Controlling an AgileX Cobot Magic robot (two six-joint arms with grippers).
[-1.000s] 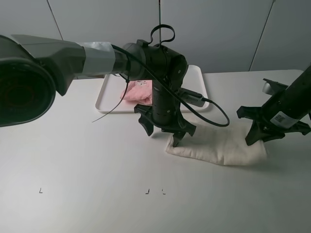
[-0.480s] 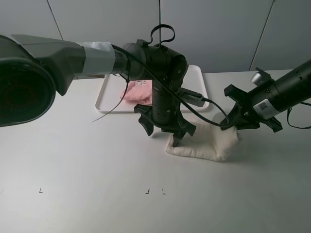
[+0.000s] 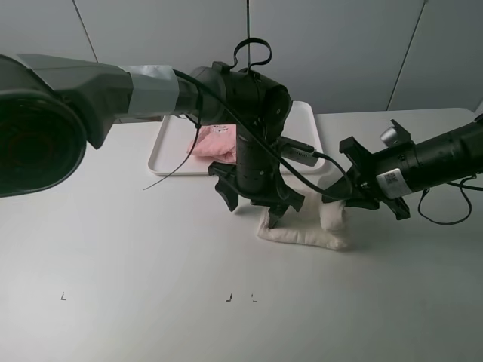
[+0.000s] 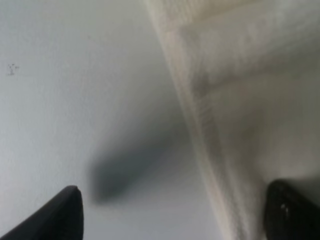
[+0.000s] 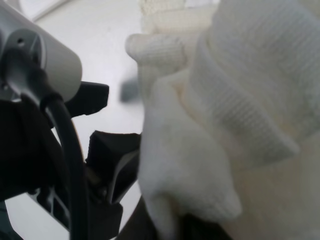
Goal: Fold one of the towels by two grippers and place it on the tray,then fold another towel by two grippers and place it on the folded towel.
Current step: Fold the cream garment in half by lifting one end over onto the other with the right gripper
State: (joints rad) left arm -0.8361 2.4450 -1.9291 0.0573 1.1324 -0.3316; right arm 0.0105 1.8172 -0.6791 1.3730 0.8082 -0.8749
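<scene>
The cream-white towel (image 3: 298, 231) lies on the table in front of the tray (image 3: 311, 124), its right end lifted and doubled over to the left. My right gripper (image 3: 337, 199) is shut on that lifted end, and the cloth (image 5: 240, 100) bunches up close in the right wrist view. At the towel's left end, low over it, my left gripper (image 3: 253, 205) stands open. One fingertip (image 4: 292, 215) is over the cream towel (image 4: 240, 95) and the other (image 4: 60, 212) over bare table. The pale pink towel (image 3: 215, 143) lies folded on the tray, partly hidden behind the left arm.
The left arm's black body and its cable (image 3: 332, 170) stand between the tray and the cream towel, close to the right gripper. The same cable (image 5: 67, 150) fills one side of the right wrist view. White tabletop (image 3: 136, 256) stretches to the front and left.
My right gripper has swung left across the table with the cream towel's right end, folding it over toward the left gripper. The left arm has stayed still.
</scene>
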